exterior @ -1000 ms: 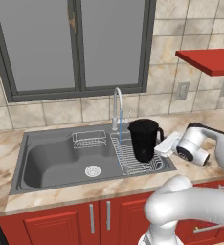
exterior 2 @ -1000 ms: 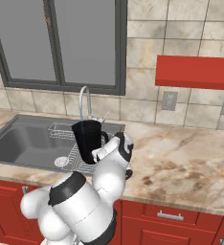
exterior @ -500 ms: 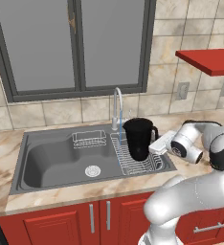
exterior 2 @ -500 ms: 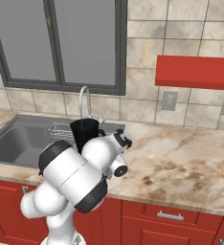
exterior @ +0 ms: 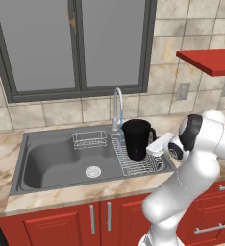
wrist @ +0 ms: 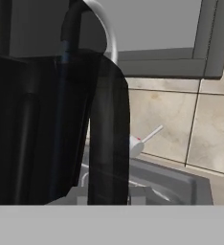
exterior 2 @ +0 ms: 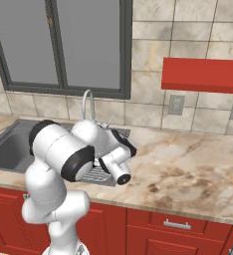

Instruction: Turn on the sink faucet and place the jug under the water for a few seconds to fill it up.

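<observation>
The matte black jug (exterior: pixel 135 139) stands upright on the wire rack (exterior: pixel 142 166) in the right part of the dark grey sink (exterior: pixel 37 144). My gripper (exterior: pixel 152 142) reaches in from the right and is shut on the jug's side handle (wrist: pixel 109 129), which looms close in the hand view. The chrome sink faucet (exterior: pixel 117 103) rises just behind and left of the jug, and its small lever (wrist: pixel 150 135) sticks out sideways. A thin pale blue stream of water (exterior: pixel 120 144) falls from the spout along the jug's left edge. In the right base view my arm hides the jug; the faucet (exterior 2: pixel 88 102) shows above it.
A small wire basket (exterior: pixel 89 139) sits at the back of the basin and a round drain (exterior: pixel 93 171) in its floor. A red shelf (exterior: pixel 210 60) hangs at the upper right. Marble counter (exterior 2: pixel 188 169) stretches to the right of the sink. A window fills the wall behind.
The jug has slid a little left toward the faucet in my grip. My arm's elbow has swung up and round.
</observation>
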You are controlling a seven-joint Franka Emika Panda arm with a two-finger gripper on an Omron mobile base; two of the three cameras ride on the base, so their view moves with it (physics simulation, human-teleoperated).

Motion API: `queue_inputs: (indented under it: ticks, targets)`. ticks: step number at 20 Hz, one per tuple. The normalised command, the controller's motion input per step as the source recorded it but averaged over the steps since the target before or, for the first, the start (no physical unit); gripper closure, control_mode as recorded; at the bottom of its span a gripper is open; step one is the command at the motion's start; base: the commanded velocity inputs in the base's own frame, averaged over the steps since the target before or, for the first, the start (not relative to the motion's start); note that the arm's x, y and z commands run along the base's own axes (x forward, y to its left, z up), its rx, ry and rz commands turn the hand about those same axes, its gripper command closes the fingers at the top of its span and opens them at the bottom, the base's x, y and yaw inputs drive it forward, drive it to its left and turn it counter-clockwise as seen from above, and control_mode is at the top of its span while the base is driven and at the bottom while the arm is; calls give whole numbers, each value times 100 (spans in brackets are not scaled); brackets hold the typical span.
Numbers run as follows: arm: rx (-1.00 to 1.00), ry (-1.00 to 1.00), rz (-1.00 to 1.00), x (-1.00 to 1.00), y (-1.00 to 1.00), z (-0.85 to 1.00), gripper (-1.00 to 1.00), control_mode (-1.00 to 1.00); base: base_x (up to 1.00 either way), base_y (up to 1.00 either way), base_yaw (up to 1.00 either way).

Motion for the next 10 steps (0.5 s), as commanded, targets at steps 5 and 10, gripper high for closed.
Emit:
queue_inputs:
  ticks: [5,10]
  targets:
    - [0,0,-2,21,6,0,100,-100,0,0,0]
    - [0,0,-1,20,7,0,100,-100,0,0,0]
